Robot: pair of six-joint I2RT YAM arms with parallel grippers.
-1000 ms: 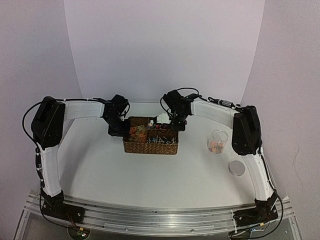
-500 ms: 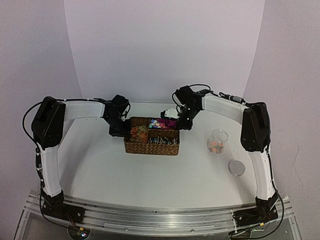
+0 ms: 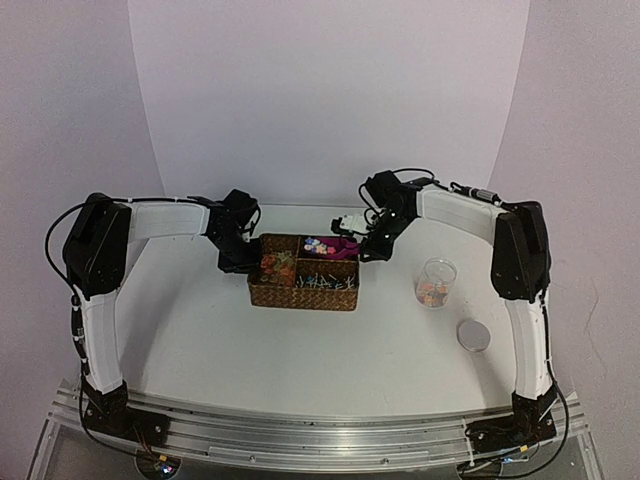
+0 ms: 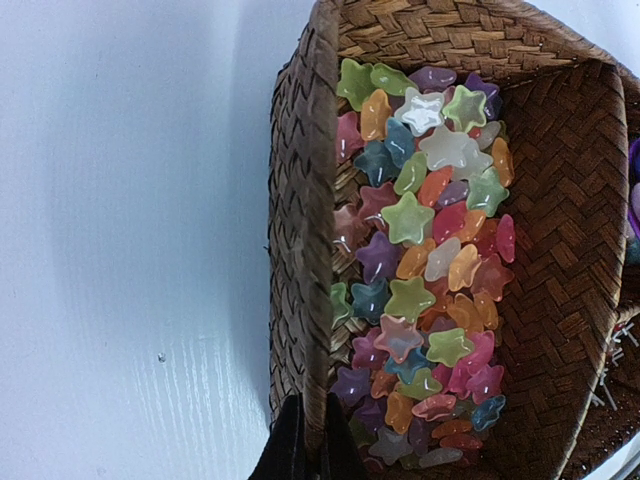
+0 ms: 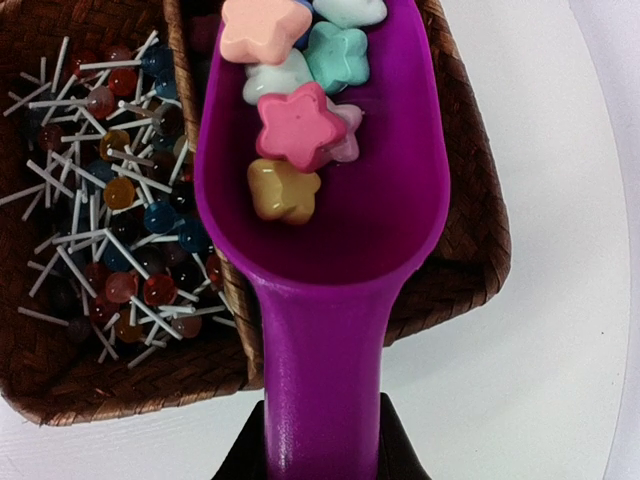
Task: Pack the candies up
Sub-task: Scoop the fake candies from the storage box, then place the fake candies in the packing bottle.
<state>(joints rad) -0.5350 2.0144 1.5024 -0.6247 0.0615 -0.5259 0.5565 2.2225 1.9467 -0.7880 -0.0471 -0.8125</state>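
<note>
Several small star-shaped candies (image 5: 290, 130), pink, yellow, teal and white, lie in the bowl of a magenta scoop (image 5: 330, 230). My right gripper (image 5: 322, 445) is shut on the scoop's handle and holds the bowl over the back right compartment of a woven basket (image 3: 300, 295). In the top view the scoop (image 3: 340, 245) sits at the basket's right end, with the right gripper (image 3: 372, 245) beside it. More star candies (image 4: 430, 280) fill the basket's left compartment. My left gripper (image 4: 305, 455) is shut on the basket's left wall (image 4: 305, 250).
A clear cup (image 3: 435, 283) with some candies in its bottom stands to the right of the basket, and a round lid (image 3: 473, 336) lies nearer to me. Lollipops (image 5: 110, 200) with white sticks fill the basket's front compartment.
My right arm has moved slightly to the right, keeping the scoop over the basket's back right compartment with candies in it. The left arm and the basket have stayed put.
</note>
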